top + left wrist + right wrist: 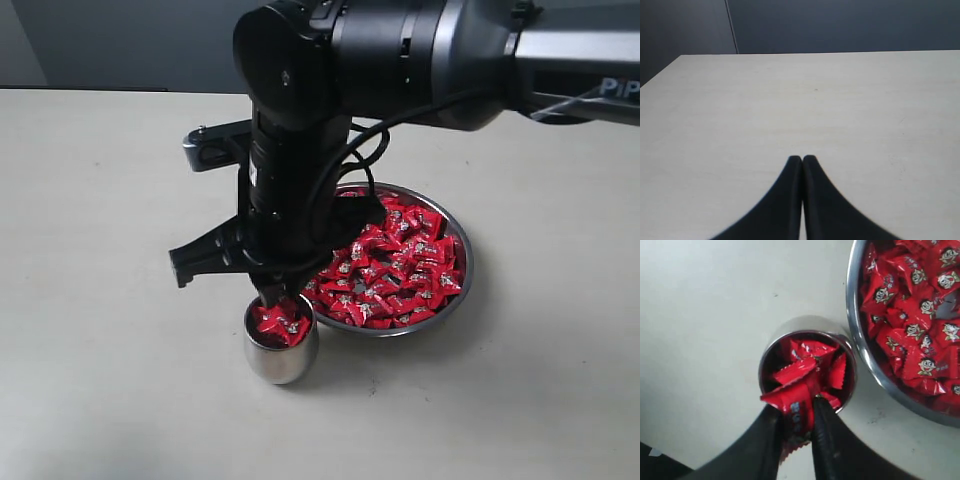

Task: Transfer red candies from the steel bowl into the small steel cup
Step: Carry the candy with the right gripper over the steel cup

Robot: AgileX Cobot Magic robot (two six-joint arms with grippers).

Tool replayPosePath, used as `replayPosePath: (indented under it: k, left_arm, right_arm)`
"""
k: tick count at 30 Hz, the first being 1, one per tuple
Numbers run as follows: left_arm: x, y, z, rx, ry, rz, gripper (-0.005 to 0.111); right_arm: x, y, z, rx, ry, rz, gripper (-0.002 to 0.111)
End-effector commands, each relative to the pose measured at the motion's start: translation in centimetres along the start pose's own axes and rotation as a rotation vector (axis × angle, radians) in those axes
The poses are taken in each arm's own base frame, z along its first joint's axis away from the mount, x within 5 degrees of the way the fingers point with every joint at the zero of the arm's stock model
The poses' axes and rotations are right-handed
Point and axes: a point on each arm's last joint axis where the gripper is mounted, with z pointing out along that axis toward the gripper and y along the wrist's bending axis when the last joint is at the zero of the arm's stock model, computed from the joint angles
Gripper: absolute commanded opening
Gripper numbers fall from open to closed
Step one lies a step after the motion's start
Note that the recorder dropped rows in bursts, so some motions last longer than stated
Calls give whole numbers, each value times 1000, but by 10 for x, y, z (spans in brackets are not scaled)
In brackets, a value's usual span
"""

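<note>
The steel bowl (458,228) (860,347) sits right of centre, heaped with red candies (400,270) (915,315). In front of its left edge stands the small steel cup (282,358) (805,325), holding several red candies (280,322) (812,365). My right gripper (272,296) (796,412) hangs just over the cup's rim, shut on one red candy (797,402) pinched between its black fingers. My left gripper (802,159) is shut with nothing in it, over bare table; neither bowl nor cup shows in its view.
The right arm's black body (300,130) rises over the bowl's left side and hides part of it. A pale tabletop (100,300) spreads around the cup and bowl, with a dark wall (120,40) beyond the far edge.
</note>
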Motion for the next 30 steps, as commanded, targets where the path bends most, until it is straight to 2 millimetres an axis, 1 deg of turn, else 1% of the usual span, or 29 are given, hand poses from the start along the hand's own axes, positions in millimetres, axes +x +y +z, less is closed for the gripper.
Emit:
replayPosePath:
  k: [1, 14, 26, 30]
  left_arm:
    - [0, 0, 0, 6, -11, -6, 0]
    - [0, 0, 0, 6, -11, -6, 0]
    - [0, 0, 0, 6, -11, -6, 0]
    - [0, 0, 0, 6, -11, -6, 0]
  right_arm:
    - [-2, -1, 3, 15, 1, -15, -1]
    - [-6, 0, 17, 9, 14, -22, -1]
    - [-5, 0, 18, 10, 21, -25, -1]
    - [-6, 0, 22, 13, 29, -24, -1]
